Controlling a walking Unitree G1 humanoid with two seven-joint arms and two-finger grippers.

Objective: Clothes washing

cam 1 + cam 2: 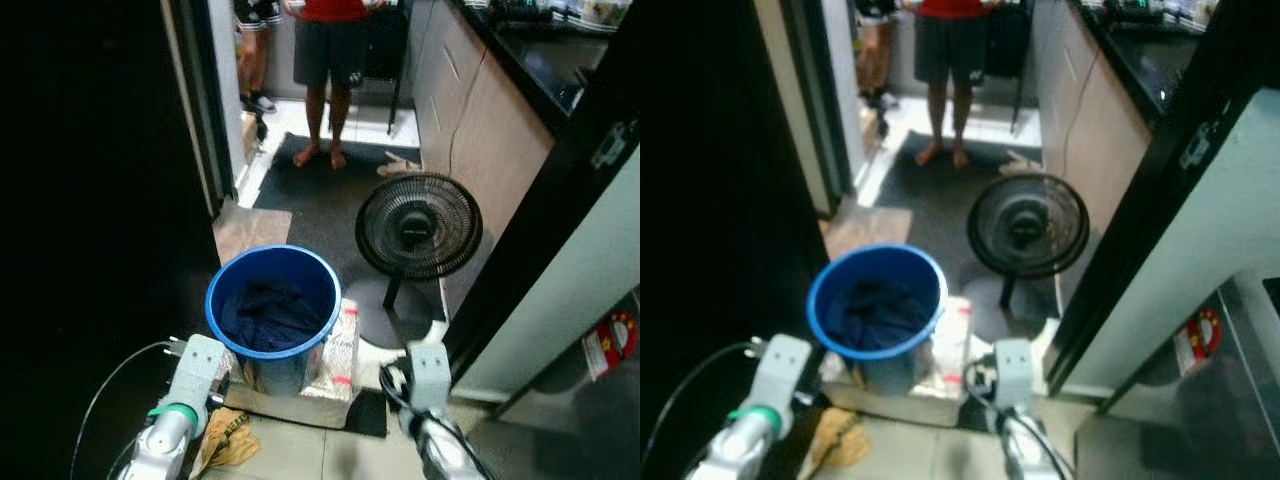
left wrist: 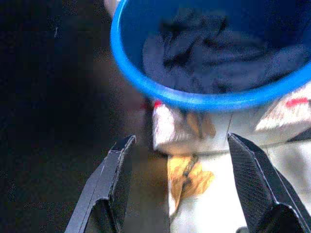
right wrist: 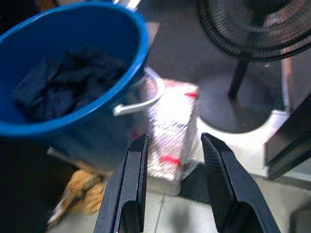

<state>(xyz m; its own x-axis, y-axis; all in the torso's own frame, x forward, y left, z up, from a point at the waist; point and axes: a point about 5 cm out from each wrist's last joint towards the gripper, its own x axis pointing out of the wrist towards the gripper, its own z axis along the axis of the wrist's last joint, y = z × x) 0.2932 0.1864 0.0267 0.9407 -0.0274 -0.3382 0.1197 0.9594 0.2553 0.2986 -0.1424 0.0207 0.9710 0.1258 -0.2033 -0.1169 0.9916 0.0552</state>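
— Where is the laundry now?

— There is one blue bucket (image 1: 272,305), standing upright with its mouth facing up. It is just ahead of both grippers and between them. Inside lies one heap of dark blue clothes (image 1: 268,315), crumpled, so I cannot tell any long axis. A metal handle (image 3: 141,99) hangs on the bucket side that faces the right gripper.

— And the grippers?

— The left gripper (image 2: 187,187) has its two fingers spread wide, nothing between them, just before the bucket rim. The right gripper (image 3: 172,182) also holds its fingers apart, and it is empty. Its fingers point toward a white patterned bag (image 3: 170,128) beside the bucket.

— What else is near?

— One black floor fan (image 1: 418,228) stands upright beyond the right gripper. One crumpled yellow-brown cloth (image 2: 187,177) lies on the floor near the left gripper. Far ahead, one barefoot person (image 1: 325,75) in dark shorts stands on a dark mat (image 1: 320,200).
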